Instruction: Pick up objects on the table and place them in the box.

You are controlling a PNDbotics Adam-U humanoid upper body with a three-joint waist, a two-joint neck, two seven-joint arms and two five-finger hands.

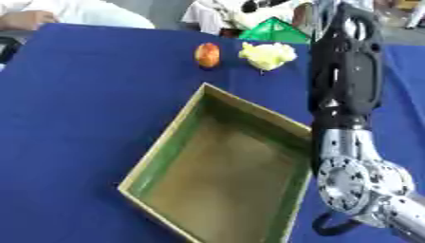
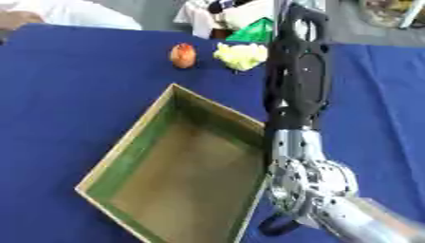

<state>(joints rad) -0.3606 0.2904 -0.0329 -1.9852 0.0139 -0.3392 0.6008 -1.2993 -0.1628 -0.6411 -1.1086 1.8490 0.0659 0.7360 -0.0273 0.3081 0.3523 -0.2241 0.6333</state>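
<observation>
- Nearest the camera, at the lower right, the silver joint (image 1: 357,182) of the robot's right arm shows large, with a black loop of cable hanging under it.
- Beside that joint to the left lies the open rectangular cardboard box with green inner walls and a brownish floor (image 1: 158,161); it sits askew on the dark blue tablecloth (image 1: 75,118), one corner pointing away from the robot, and nothing shows inside it.
- The black forearm (image 1: 347,71) rises from the joint along the right side of the box and runs toward the far edge of the table, out past the top of the frame.
- The right hand itself is not visible, so whether it is released, clenched or grasping cannot be told; the left hand shows in neither view.
- Beyond the box's far corner, well apart from it, a small rounded red-and-orange fruit-like object (image 1: 207,55) rests on the cloth.
- Just to its right lies a pale yellow crumpled, lumpy object (image 1: 266,55), near the black forearm.
- Behind that, at the table's far edge, stands a green translucent triangular object (image 1: 274,31).
</observation>
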